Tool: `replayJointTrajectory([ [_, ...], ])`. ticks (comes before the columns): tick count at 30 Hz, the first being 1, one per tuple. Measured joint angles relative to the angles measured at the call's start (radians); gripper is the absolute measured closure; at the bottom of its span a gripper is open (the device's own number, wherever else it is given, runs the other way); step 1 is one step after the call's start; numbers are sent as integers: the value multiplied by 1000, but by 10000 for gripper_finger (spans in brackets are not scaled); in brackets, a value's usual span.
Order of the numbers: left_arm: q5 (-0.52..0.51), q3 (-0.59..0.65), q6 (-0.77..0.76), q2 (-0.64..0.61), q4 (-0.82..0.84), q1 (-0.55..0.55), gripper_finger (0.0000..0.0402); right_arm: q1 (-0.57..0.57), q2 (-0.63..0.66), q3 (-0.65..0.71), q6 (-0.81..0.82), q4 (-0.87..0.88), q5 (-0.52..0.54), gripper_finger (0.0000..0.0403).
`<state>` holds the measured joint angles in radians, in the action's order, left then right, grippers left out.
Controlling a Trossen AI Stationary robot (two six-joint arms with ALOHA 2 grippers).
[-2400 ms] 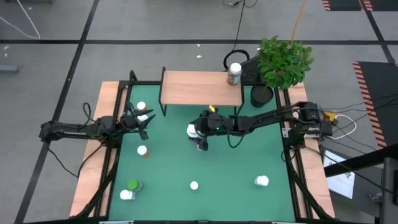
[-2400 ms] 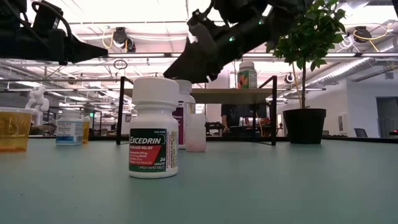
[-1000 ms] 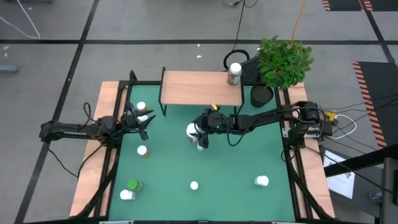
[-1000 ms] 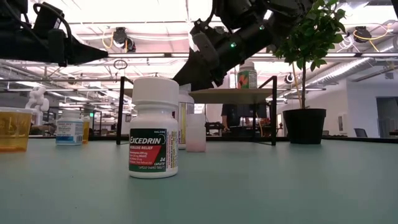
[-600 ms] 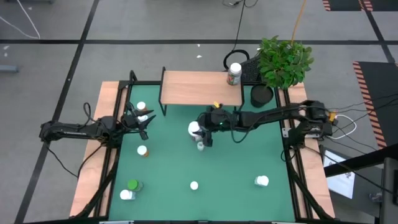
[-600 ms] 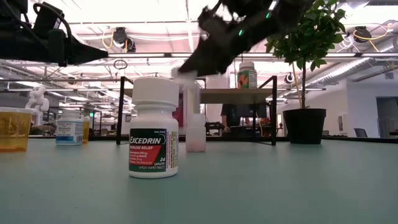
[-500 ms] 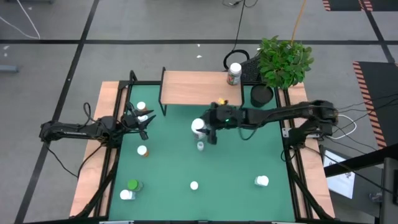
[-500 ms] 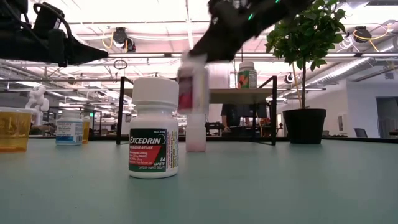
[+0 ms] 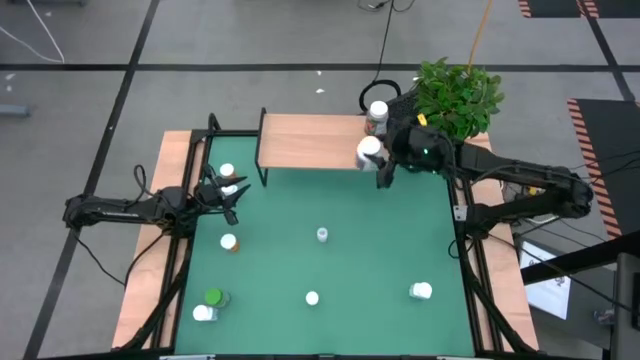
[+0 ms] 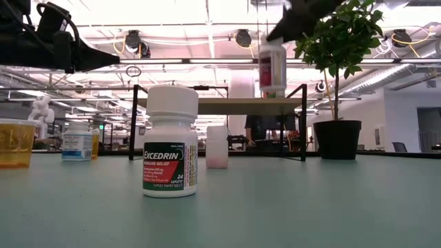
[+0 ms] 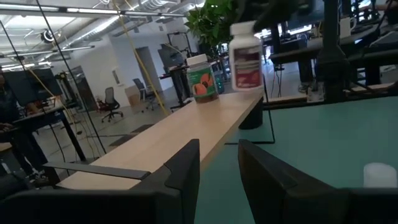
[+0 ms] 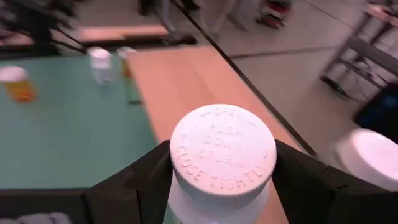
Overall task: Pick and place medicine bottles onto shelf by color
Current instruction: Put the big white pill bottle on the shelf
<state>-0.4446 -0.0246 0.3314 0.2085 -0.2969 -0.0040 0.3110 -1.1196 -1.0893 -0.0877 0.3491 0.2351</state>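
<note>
Pink-labelled bottle (image 10: pixel 273 65) with a white cap, hanging upright in the air, pinched between the fingers of the right gripper (image 9: pixel 378 160); held above the right end of the shelf (image 9: pixel 310 142), clear of the board; cap embossed with lettering, filling the middle of the right wrist view (image 12: pixel 222 148), dark fingers pressed against the bottle on either side below it; seen from the left wrist as the nearer of two bottles (image 11: pixel 246 55) at the shelf's far end. Green-labelled bottle (image 9: pixel 377 117) with a white cap standing at the shelf's back right corner, just beyond the held one. Small pale bottle (image 9: pixel 322 235) alone near the middle of the green table (image 9: pixel 380 260); red-and-green-labelled bottle (image 10: pixel 170 140) close to the low camera; more bottles scattered along the table's left side and front edge. Potted plant (image 9: pixel 455 100) right of the shelf. Left gripper (image 9: pixel 228 194) waiting over the table's left side, fingers spread with nothing between them.
</note>
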Motion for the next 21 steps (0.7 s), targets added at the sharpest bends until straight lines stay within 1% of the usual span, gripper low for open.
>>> replayJointTrajectory([
  [6, 0, 0, 5, 0, 0, 0, 289, 150, -51, -1, -42, -9, -6, 173],
  [11, 0, 0, 6, 0, 0, 0, 289, 252, -88, -3, -34, -50, -123, 172],
  [13, 0, 0, 6, 0, 0, 0, 289, 278, -97, -3, -30, -58, -159, 171],
  [17, 0, 0, 6, 0, 0, 0, 289, 305, -103, -4, -27, -43, -170, 171],
  [21, 0, 0, 4, 0, 0, 0, 289, 305, -101, -4, -20, -38, -187, 170],
])
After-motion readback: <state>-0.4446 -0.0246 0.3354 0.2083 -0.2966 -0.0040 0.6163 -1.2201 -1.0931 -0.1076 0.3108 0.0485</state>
